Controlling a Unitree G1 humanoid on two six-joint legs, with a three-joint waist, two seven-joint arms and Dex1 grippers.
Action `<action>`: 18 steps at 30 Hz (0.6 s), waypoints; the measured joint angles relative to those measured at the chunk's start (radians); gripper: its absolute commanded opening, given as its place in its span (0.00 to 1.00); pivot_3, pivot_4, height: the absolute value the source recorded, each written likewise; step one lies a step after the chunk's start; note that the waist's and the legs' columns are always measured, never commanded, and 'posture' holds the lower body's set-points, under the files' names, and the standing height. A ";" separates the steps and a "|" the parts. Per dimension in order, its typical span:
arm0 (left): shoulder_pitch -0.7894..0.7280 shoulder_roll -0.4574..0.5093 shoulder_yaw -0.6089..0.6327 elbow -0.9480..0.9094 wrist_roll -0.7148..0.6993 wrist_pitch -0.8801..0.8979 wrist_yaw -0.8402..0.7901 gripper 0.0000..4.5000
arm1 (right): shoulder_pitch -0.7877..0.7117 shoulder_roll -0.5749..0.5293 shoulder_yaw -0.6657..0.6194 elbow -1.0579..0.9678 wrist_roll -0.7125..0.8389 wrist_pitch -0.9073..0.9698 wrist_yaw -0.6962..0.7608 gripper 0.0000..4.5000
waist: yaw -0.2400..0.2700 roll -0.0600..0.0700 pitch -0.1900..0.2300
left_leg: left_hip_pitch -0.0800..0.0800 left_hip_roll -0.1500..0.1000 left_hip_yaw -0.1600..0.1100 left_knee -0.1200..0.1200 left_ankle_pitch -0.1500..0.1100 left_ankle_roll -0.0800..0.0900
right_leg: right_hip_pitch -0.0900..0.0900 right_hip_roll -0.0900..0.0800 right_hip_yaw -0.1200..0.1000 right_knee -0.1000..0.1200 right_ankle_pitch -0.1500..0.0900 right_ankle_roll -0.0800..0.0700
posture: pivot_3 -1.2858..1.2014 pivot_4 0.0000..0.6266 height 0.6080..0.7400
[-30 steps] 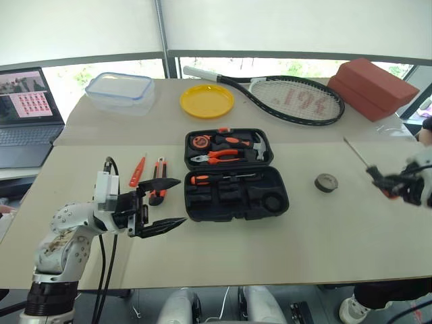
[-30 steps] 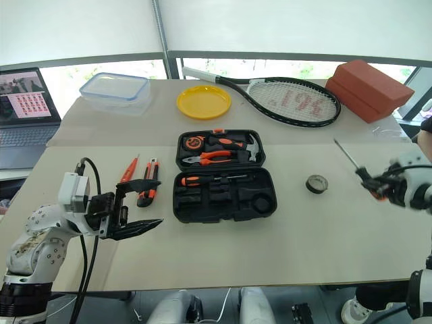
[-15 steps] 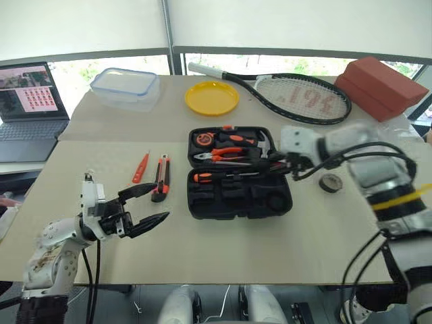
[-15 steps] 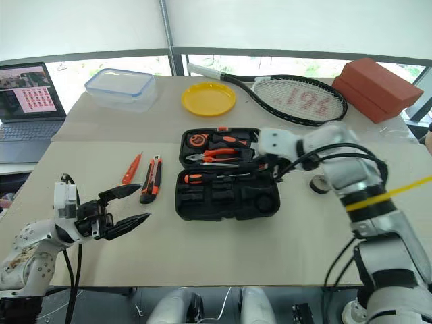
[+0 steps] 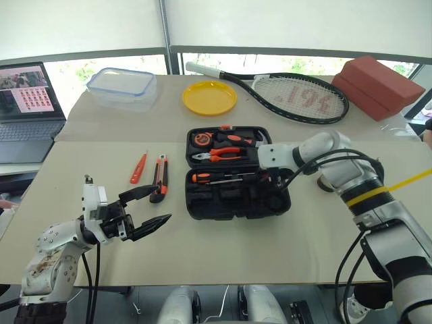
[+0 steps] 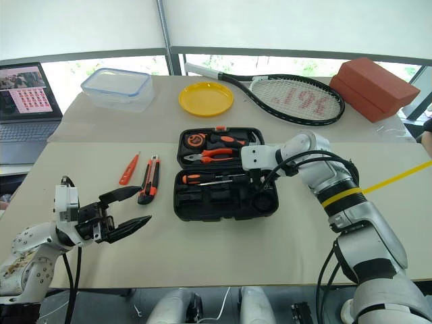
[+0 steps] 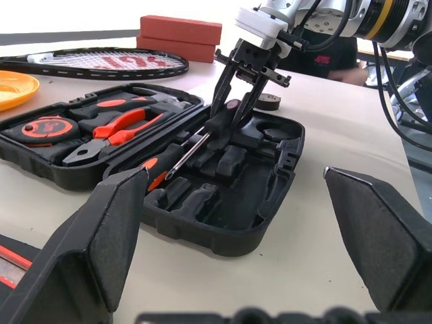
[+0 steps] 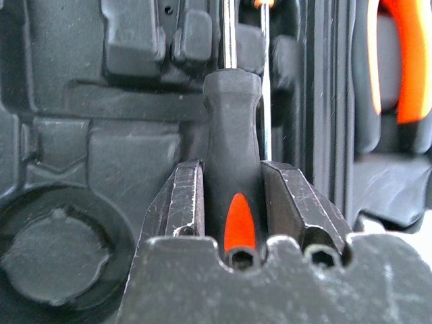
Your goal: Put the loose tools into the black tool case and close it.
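The black tool case (image 5: 226,204) lies open mid-table. My right gripper (image 5: 273,179) hangs over its near half, shut on a black-and-orange screwdriver (image 8: 229,128) whose shaft (image 7: 190,149) slants down into the recesses. A second orange-handled screwdriver (image 5: 202,178) lies in the case. Left of the case lie a small orange screwdriver (image 5: 138,169) and the orange-black utility knife (image 5: 160,179). The dark tape roll (image 7: 272,103) sits on the table beyond the right gripper. My left gripper (image 5: 165,204) hovers open and empty at the near left, well clear of the tools.
Pliers (image 5: 219,156), a hammer and a tape measure (image 5: 202,140) sit in the case's far half. Behind it are a yellow plate (image 5: 209,98), a tennis racket (image 5: 300,96), a clear lidded box (image 5: 121,88) and red blocks (image 5: 374,84). A laptop (image 5: 27,101) stands far left.
My right arm swung in from the table's right edge, carrying the screwdriver to the case's near half. My left gripper sank a little and stayed open.
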 measured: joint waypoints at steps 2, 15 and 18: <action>0.000 0.000 0.000 0.000 0.000 -0.002 -0.001 1.00 | 0.000 -0.002 -0.003 -0.003 0.000 0.003 0.007 0.21 | 0.000 0.000 0.000 | 0.001 0.000 0.000 0.000 0.000 0.000 | 0.000 0.000 0.000 0.000 0.000 0.000 | 0.52 0.24 1.00; -0.021 0.000 -0.003 0.005 0.001 -0.006 -0.010 1.00 | -0.030 -0.005 -0.111 -0.026 0.177 0.081 0.193 0.60 | 0.001 0.000 0.000 | 0.000 0.000 0.000 0.000 0.000 0.000 | 0.000 0.000 0.000 0.001 0.000 0.000 | 0.52 0.24 1.00; -0.031 0.000 -0.004 0.013 0.002 -0.006 -0.009 1.00 | -0.067 -0.014 -0.190 -0.021 0.256 0.087 0.210 0.55 | 0.001 0.000 0.000 | 0.002 0.000 0.000 0.000 0.000 0.000 | 0.001 0.000 0.000 0.000 0.000 0.000 | 0.52 0.24 1.00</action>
